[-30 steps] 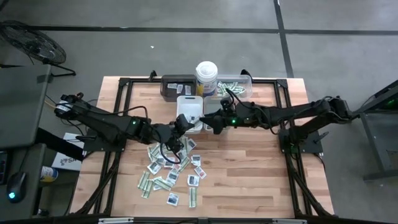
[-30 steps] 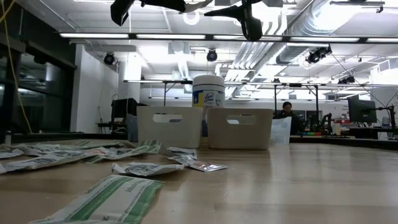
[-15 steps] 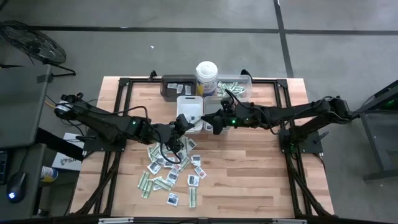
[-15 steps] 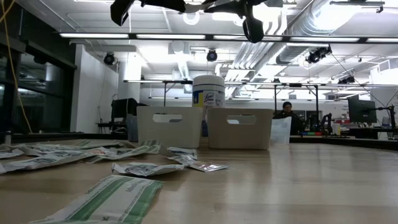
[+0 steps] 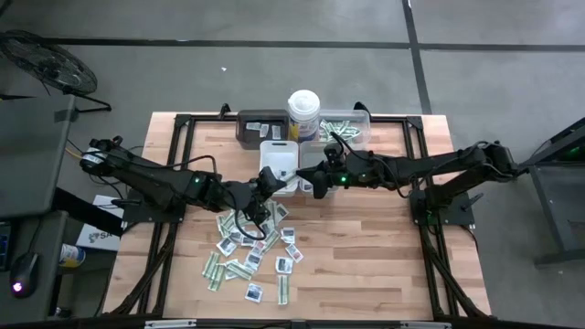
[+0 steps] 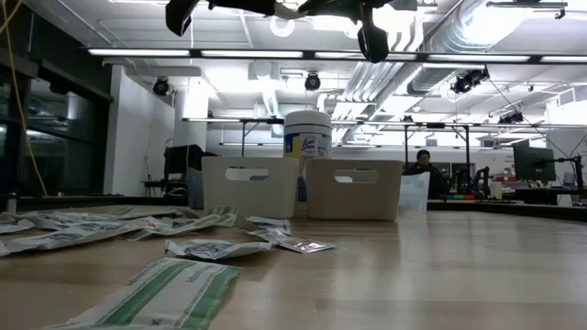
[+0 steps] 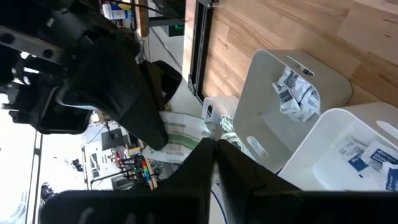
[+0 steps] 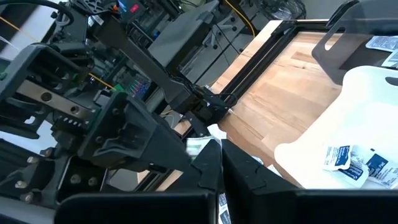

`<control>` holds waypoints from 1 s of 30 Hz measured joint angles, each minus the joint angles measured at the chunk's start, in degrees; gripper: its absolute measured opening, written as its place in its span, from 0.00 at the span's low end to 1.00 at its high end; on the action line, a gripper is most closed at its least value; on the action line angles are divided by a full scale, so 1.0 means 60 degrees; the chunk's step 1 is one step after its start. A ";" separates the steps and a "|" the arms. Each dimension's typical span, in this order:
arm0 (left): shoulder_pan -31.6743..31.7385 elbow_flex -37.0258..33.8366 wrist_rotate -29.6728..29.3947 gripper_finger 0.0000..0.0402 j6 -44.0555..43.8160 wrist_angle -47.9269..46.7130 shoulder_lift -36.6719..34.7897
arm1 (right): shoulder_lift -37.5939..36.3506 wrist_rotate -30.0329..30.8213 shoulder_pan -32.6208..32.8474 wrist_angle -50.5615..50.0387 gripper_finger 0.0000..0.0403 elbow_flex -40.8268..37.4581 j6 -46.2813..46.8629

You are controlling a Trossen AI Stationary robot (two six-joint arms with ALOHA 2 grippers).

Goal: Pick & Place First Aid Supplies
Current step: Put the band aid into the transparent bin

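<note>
First aid packets (image 5: 247, 245) lie scattered on the wooden table (image 5: 366, 256), on the side of the white tray (image 5: 277, 146) away from the canister (image 5: 303, 113). A few white sachets (image 8: 348, 163) already sit inside that tray. Just above the tray's edge, your two arms meet tip to tip. The left gripper (image 7: 211, 146) has its fingers pressed together on one end of a pale-green-and-white strip (image 7: 180, 134). The right gripper (image 8: 217, 148) faces it from the other side of the tray, fingers fully closed at that same strip. You cannot tell whether it actually grips it.
</note>
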 joint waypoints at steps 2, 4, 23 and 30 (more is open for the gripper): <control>0.0000 0.0000 0.0000 0.11 -0.0001 0.0074 -0.0003 | 0.0000 0.0002 0.0000 0.0000 0.00 0.0000 -0.0027; 0.0000 0.0000 -0.0045 0.17 0.0000 0.0074 -0.0007 | 0.0000 0.0034 0.0000 0.0000 0.00 0.0000 -0.0033; 0.0000 -0.0029 -0.1268 0.36 -0.5693 -0.5016 -0.2328 | -0.1343 0.1920 -0.1015 -0.5395 0.00 0.0007 -0.0240; -0.0007 -0.0688 -0.1009 0.36 -0.7843 -0.6069 -0.2969 | -0.1663 0.2430 -0.2055 -0.6943 0.00 -0.0008 -0.0436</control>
